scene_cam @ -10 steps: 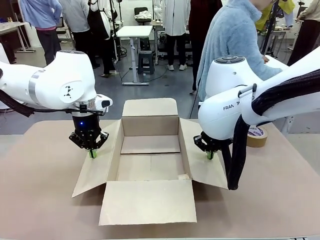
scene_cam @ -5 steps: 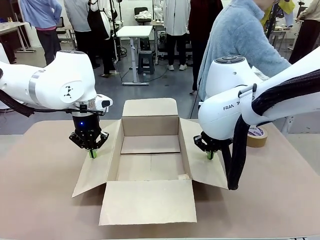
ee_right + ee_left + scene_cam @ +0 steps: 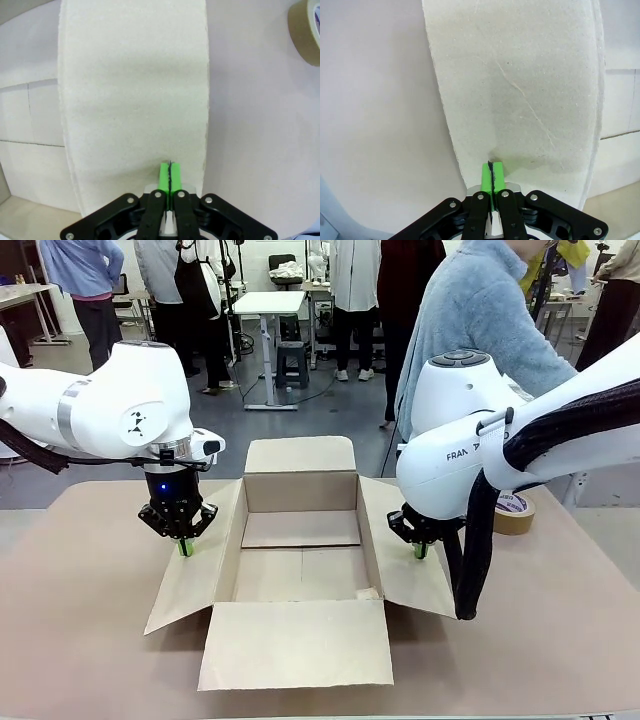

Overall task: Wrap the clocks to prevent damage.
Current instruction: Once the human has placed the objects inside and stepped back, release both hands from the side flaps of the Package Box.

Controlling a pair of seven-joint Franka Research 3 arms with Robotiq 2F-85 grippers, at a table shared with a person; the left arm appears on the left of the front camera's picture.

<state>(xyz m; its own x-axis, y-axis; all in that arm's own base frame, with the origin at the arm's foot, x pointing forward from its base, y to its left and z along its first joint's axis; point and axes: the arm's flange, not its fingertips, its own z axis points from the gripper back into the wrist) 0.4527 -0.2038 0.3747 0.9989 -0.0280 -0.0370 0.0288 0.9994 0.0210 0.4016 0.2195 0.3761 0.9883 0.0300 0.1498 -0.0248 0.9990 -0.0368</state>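
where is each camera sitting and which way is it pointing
Front view: between the arms, facing across the open box toward the person; left arm and right arm show.
Left wrist view: on that wrist, looking down its shut left gripper at the left flap.
Right wrist view: likewise, shut right gripper pointing at the right flap, tape roll beside.
Shared: front and right wrist both show the tape roll.

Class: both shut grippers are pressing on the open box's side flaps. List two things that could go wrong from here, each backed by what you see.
1. Each tip sits near its flap's outer edge, so the left gripper or the right gripper could slip off and let that flap spring up.
2. The narrow shut tips bear on thin cardboard. The left flap already shows a crease, so the box might dent or shift.
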